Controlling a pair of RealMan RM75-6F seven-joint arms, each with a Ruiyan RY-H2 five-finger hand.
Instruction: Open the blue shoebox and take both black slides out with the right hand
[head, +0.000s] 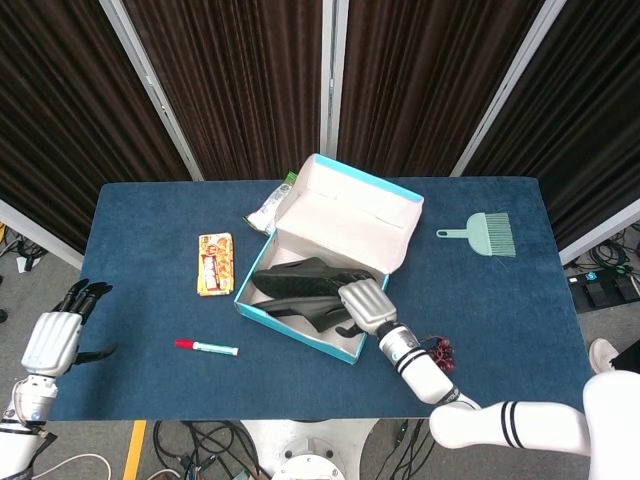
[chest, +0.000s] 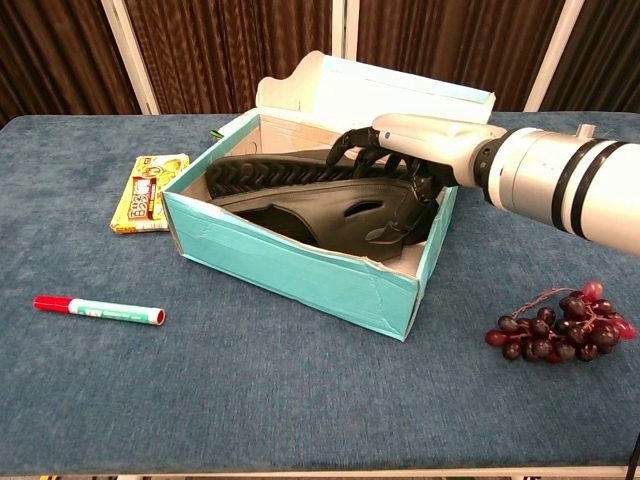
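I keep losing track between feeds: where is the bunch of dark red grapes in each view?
Head view: the bunch of dark red grapes shows only partly, low and right of centre, beside the right forearm.
Chest view: it lies in full on the blue cloth at the lower right.
Shared landmark: the open blue cardboard shoebox, to the grapes' left in both.

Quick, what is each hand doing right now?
Left hand: open, holding nothing, off the table's left edge.
Right hand: inside the blue shoebox, fingers around a black slide; a firm grip cannot be told.
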